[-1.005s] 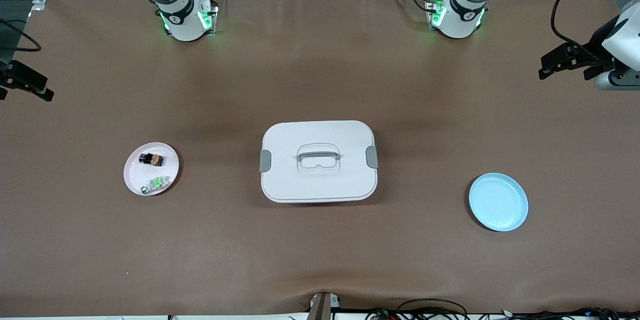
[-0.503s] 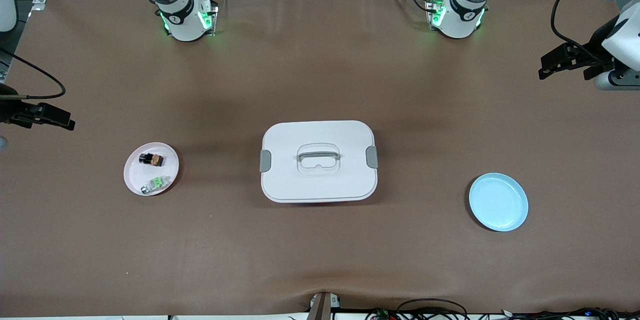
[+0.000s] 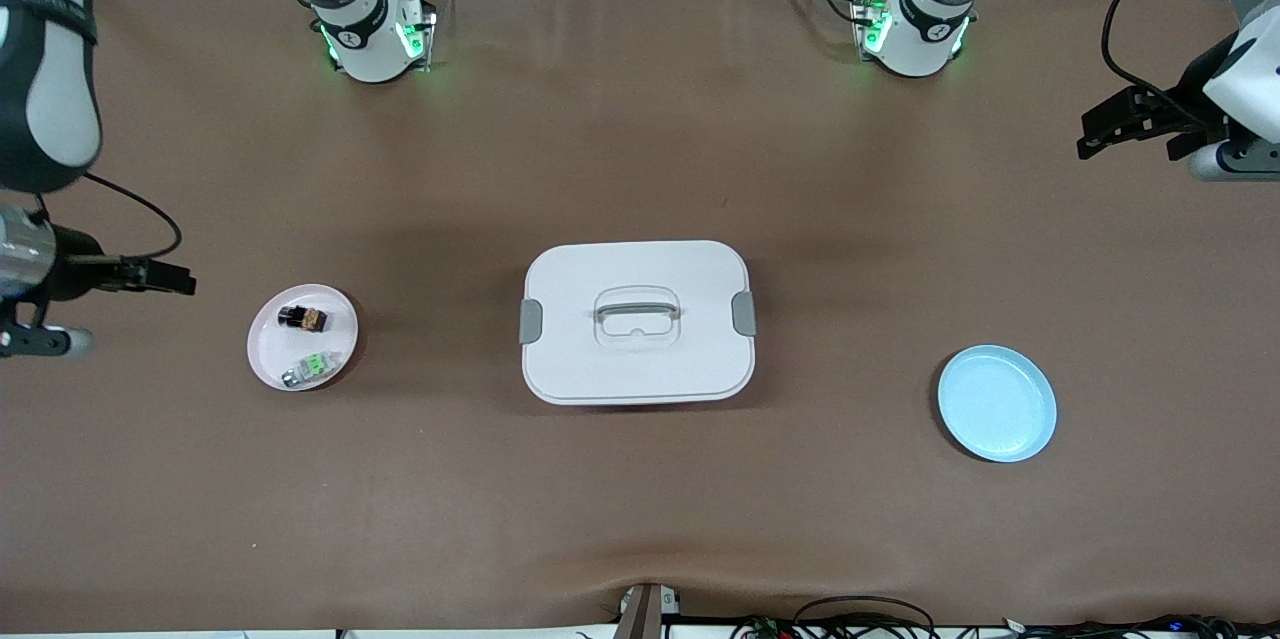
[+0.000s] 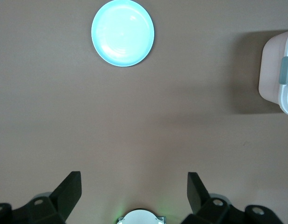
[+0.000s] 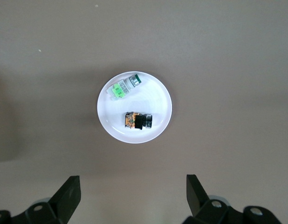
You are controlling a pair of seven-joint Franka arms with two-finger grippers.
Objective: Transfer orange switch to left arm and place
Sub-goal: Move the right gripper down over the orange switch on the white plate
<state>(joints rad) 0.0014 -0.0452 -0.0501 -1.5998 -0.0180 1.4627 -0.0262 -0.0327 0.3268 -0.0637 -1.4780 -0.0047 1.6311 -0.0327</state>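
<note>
We're barely underway: orange switch (image 3: 302, 319) sits untouched on the pink plate (image 3: 265, 349); right end effector (image 3: 160, 276) and left end effector (image 3: 1110, 127) both spread, empty.

pink plate (image 3: 262, 351): green component (image 3: 309, 368) | blue plate (image 3: 997, 404) | brown table (image 3: 640, 499)

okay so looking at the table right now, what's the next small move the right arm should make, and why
Probably bring the open right end effector over the small pink plate and lower onto the tiny black cylindrical switch with an orange end. The switch lies untouched there beside a clear-silver component with a green part, and the end effector is over bare table next to the plate. The left end effector waits, open.
</note>
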